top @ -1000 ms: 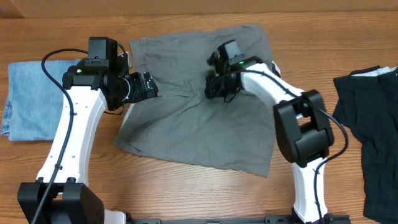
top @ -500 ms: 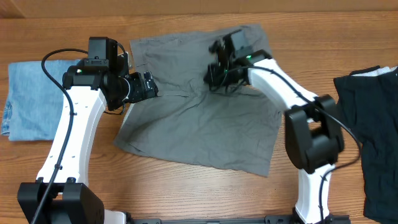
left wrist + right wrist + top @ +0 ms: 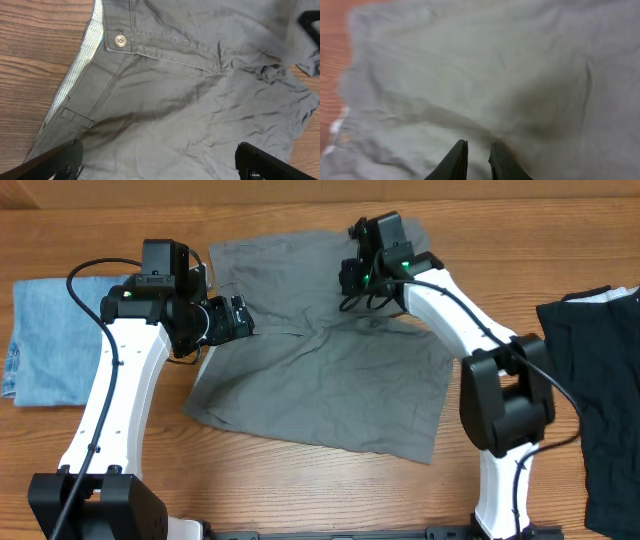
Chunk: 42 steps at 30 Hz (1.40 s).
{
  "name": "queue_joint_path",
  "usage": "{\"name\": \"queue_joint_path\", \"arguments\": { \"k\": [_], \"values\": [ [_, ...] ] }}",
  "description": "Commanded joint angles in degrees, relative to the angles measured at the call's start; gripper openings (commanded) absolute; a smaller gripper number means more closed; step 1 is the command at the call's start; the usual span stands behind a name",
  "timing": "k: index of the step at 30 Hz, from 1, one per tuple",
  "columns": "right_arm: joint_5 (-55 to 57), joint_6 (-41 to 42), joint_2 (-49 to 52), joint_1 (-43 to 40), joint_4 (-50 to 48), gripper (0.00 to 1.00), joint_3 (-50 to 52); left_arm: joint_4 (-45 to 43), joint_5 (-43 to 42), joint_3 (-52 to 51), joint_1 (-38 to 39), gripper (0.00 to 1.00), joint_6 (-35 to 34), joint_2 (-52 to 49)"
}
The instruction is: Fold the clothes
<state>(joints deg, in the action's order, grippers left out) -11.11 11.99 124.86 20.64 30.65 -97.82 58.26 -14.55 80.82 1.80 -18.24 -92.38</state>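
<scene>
— Two claws: how do they stand?
— The left gripper (image 3: 238, 318) is wide open at the left side of the grey shorts (image 3: 320, 380) and holds nothing. The right gripper (image 3: 477, 144) is only a little parted above the cloth, gripping nothing.
— And the shorts?
— Spread out and wrinkled, mid-worktop (image 3: 300, 490), near its far edge.

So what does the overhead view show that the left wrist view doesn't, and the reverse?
Only overhead: the blue denim piece beside the left arm, the black garment beside the right arm, and the grey garment's whole outline. Only left wrist: a button and the striped waistband lining. Both: the wrinkled grey garment lying on the wooden table, with the left gripper open wide.
</scene>
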Motion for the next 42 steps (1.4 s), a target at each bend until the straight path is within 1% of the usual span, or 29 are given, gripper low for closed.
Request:
{"name": "queue_joint_path", "arguments": {
  "k": [1,7,9,10,11,14,19,21,24,27,28,32,34,42],
  "values": [
    [-0.07,0.28,4.04,-0.13,-0.04,0.19,0.04,-0.04,0.15,-0.15,0.09,1.0,0.04,-0.13],
    [-0.96,0.26,6.64,-0.07,1.11,0.2,0.04,-0.02,0.15,-0.15,0.09,1.0,0.04,-0.13],
    [-0.96,0.24,6.67,-0.33,1.49,0.19,0.02,-0.02,0.15,-0.15,0.09,1.0,0.04,-0.13],
    [-1.62,0.28,6.14,-0.5,2.05,0.16,-0.15,-0.04,0.15,-0.15,0.09,1.0,0.04,-0.13],
    [-3.06,0.28,5.44,-0.7,2.67,0.15,-0.33,-0.04,0.15,-0.15,0.09,1.0,0.04,-0.13],
    [-6.99,0.26,1.7,-1.29,2.82,0.15,-0.35,-0.04,0.15,-0.15,0.09,1.0,0.04,-0.13],
    [-6.54,0.31,-6.27,-2.73,3.15,0.16,-0.39,-0.04,0.15,-0.15,0.09,1.0,0.04,-0.13],
    [-6.54,0.33,-10.21,-3.85,4.83,0.16,-0.39,-0.02,0.15,-0.15,0.09,1.0,0.04,-0.13],
    [-6.47,1.86,-15.82,-7.43,11.52,0.15,-0.39,-0.04,0.15,-0.15,0.09,1.0,0.04,-0.13],
    [-6.34,1.79,-19.02,-11.04,18.45,0.06,-0.39,-0.04,0.15,-0.15,0.09,1.0,0.04,-0.13],
    [-6.38,1.79,-19.74,-12.2,20.85,0.05,-0.39,-0.04,0.15,-0.15,0.09,1.0,0.04,-0.13],
    [-6.32,1.42,-21.53,-16.09,30.86,0.04,-0.39,-0.02,0.15,-0.15,0.09,1.0,0.07,-0.13],
    [-6.32,-0.09,-21.79,-17.33,35.56,0.04,-0.39,-0.02,0.15,-0.15,0.09,1.0,0.04,-0.13],
    [-6.29,-0.2,-22.4,-18.27,46.34,0.04,-0.39,-0.02,0.15,-0.15,0.09,1.0,0.04,-0.13]
  ]
}}
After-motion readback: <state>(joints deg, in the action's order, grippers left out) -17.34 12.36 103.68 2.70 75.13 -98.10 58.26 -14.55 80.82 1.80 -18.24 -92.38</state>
